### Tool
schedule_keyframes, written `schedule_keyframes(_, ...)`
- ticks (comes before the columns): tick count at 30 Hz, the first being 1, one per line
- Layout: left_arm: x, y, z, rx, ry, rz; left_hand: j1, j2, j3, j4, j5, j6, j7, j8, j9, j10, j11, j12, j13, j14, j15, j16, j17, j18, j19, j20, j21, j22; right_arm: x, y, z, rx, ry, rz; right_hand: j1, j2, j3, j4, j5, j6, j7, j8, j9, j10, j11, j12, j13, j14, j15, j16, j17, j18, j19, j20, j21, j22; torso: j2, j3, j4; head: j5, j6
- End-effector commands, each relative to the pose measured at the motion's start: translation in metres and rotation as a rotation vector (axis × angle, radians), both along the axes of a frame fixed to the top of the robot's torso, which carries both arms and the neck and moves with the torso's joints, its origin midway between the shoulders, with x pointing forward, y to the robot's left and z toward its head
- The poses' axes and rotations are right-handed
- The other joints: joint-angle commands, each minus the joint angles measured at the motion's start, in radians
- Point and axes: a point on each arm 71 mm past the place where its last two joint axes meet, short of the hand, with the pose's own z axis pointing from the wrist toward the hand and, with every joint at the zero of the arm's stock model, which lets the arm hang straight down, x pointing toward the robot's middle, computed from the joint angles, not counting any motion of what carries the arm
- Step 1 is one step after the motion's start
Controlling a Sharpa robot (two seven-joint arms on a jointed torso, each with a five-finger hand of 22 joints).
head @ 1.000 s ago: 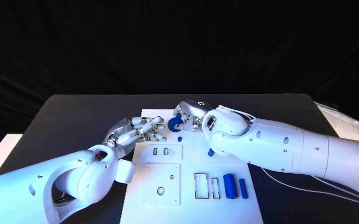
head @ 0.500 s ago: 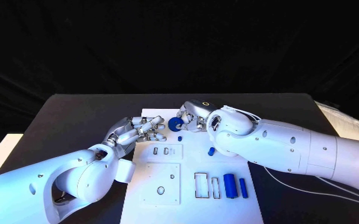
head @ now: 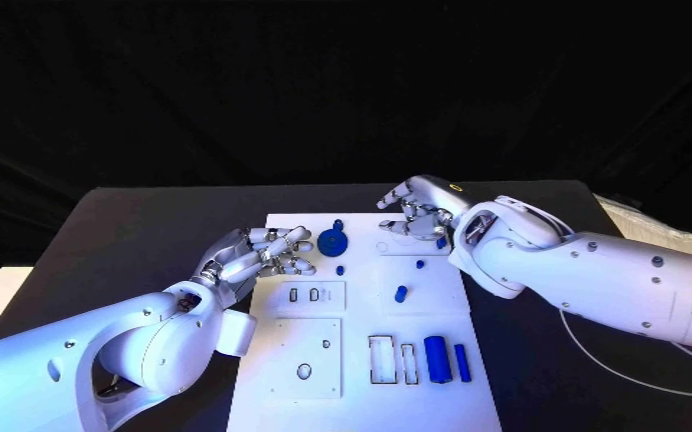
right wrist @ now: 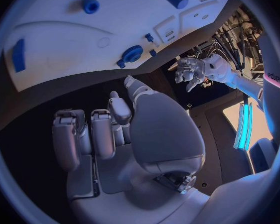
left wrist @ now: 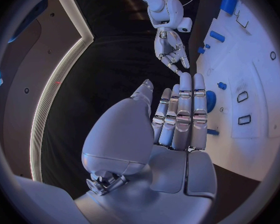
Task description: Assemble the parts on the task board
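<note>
The white task board (head: 361,404) lies in the middle of the black table. A blue round part (head: 333,243) sits on its far left area, with a small blue peg (head: 338,223) just beyond it. My left hand (head: 260,255) hovers at the board's left edge beside the round part, fingers stretched out and holding nothing. My right hand (head: 415,210) is over the board's far right corner, apart from the round part, fingers loosely apart and empty. Two blue bars (head: 437,359) stand side by side near the front right. The left wrist view shows my left hand (left wrist: 177,119) and the right hand (left wrist: 170,52).
Small blue pieces (head: 401,293) lie mid-board. Two outlined rectangular slots (head: 387,360) sit left of the bars, and two small recesses (head: 303,295) lie on the left plate. Bare black table (head: 144,222) stretches to both sides. A cable (head: 577,337) runs under my right arm.
My right hand has let go of the blue round part and drawn back to the right and farther away. The round part stays on the board. My left hand has hardly moved.
</note>
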Motion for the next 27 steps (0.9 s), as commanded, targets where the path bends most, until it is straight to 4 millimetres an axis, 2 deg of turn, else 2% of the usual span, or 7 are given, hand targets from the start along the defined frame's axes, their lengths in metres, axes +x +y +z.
schedule_keyframes(1, 0.000, -0.002, 0.001, -0.015, -0.007, -0.019, -0.001, 0.007, -0.001, -0.005, 0.002, 0.004, 0.005, -0.007, -0.001, 0.004, 0.002, -0.003, 0.001, 0.001, 0.004, 0.001, 0.001, 0.011, 0.002, 0.001, 0.004, 0.002, -0.005, -0.014, 0.003, 0.093, 0.021, 0.128, 0.022, 0.000, 0.002, -0.016, -0.013, 0.002, 0.001, -0.004, -0.002, -0.008, 0.000, -0.007, -0.006, 0.069, -0.003, -0.004, 0.093, -0.007, 0.018, -0.003, -0.006, 0.138, -0.007, 0.0041, -0.0149, -0.001, 0.002)
schedule_keyframes(3, 0.001, -0.003, 0.001, -0.016, -0.008, -0.020, -0.001, 0.007, -0.001, -0.005, 0.002, 0.004, 0.005, -0.007, -0.001, 0.004, 0.002, -0.003, 0.001, 0.001, 0.004, 0.001, 0.001, 0.011, 0.002, 0.001, 0.004, 0.002, -0.005, -0.030, 0.003, 0.085, 0.020, 0.120, 0.028, -0.003, 0.001, -0.021, -0.014, 0.001, 0.002, -0.005, -0.002, -0.011, 0.000, -0.011, -0.009, 0.069, -0.003, -0.004, 0.093, -0.007, 0.017, -0.003, -0.007, 0.137, -0.010, 0.0072, -0.0177, -0.004, 0.001)
schedule_keyframes(9, 0.002, -0.004, 0.000, -0.017, -0.008, -0.021, 0.000, 0.007, -0.001, -0.005, 0.002, 0.004, 0.005, -0.007, -0.001, 0.004, 0.002, -0.003, 0.001, 0.001, 0.004, 0.001, 0.002, 0.011, 0.002, 0.001, 0.005, 0.002, -0.003, -0.071, -0.003, 0.055, 0.029, 0.060, 0.034, -0.011, -0.003, -0.028, -0.005, 0.001, 0.002, -0.005, -0.002, -0.014, 0.001, -0.016, -0.012, 0.069, -0.002, -0.004, 0.094, -0.007, 0.016, -0.002, -0.007, 0.137, -0.015, 0.0109, -0.0234, -0.010, -0.002)
schedule_keyframes(12, 0.003, -0.004, -0.001, -0.017, -0.008, -0.020, 0.000, 0.007, -0.001, -0.005, 0.002, 0.004, 0.005, -0.007, -0.001, 0.004, 0.002, -0.003, 0.001, 0.001, 0.004, 0.001, 0.002, 0.011, 0.002, 0.001, 0.005, 0.002, 0.001, -0.089, -0.009, 0.038, 0.042, 0.021, 0.032, -0.019, -0.010, -0.029, 0.004, 0.000, 0.002, -0.006, -0.003, -0.016, 0.001, -0.020, -0.016, 0.069, -0.002, -0.004, 0.094, -0.007, 0.016, -0.002, -0.007, 0.137, -0.017, 0.0144, -0.0269, -0.009, -0.003)
schedule_keyframes(16, 0.004, -0.004, -0.002, -0.017, -0.007, -0.019, 0.000, 0.007, -0.001, -0.005, 0.002, 0.004, 0.005, -0.007, -0.001, 0.004, 0.002, -0.003, 0.001, 0.001, 0.004, 0.001, 0.002, 0.011, 0.002, 0.001, 0.005, 0.002, 0.003, -0.098, -0.015, 0.029, 0.058, 0.001, 0.030, -0.023, -0.016, -0.030, 0.008, -0.002, 0.002, -0.007, -0.004, -0.018, 0.001, -0.023, -0.018, 0.069, -0.002, -0.005, 0.095, -0.007, 0.016, -0.001, -0.008, 0.137, -0.016, 0.0176, -0.0271, -0.009, -0.005)
schedule_keyframes(19, 0.004, -0.004, -0.003, -0.017, -0.006, -0.019, 0.001, 0.008, 0.000, -0.006, 0.003, 0.004, 0.005, -0.007, -0.001, 0.005, 0.002, -0.003, 0.001, 0.001, 0.004, 0.001, 0.003, 0.011, 0.002, 0.001, 0.005, 0.002, 0.002, -0.102, -0.023, 0.022, 0.085, -0.008, 0.028, -0.025, -0.019, -0.030, 0.009, -0.004, 0.002, -0.008, -0.004, -0.019, 0.002, -0.026, -0.020, 0.069, -0.002, -0.005, 0.095, -0.007, 0.015, -0.001, -0.008, 0.136, -0.017, 0.0162, -0.0261, -0.011, -0.007)
schedule_keyframes(27, 0.004, -0.005, -0.003, -0.017, -0.005, -0.020, 0.001, 0.008, 0.000, -0.006, 0.003, 0.004, 0.005, -0.007, -0.001, 0.005, 0.002, -0.003, 0.001, 0.001, 0.004, 0.001, 0.003, 0.011, 0.002, 0.001, 0.005, 0.002, 0.005, -0.104, -0.042, 0.001, 0.133, -0.031, 0.026, -0.028, -0.025, -0.029, 0.009, -0.009, 0.003, -0.009, -0.005, -0.023, 0.002, -0.033, -0.026, 0.069, -0.001, -0.006, 0.093, -0.006, 0.013, -0.001, -0.009, 0.133, -0.016, 0.0167, -0.0261, -0.010, -0.013)
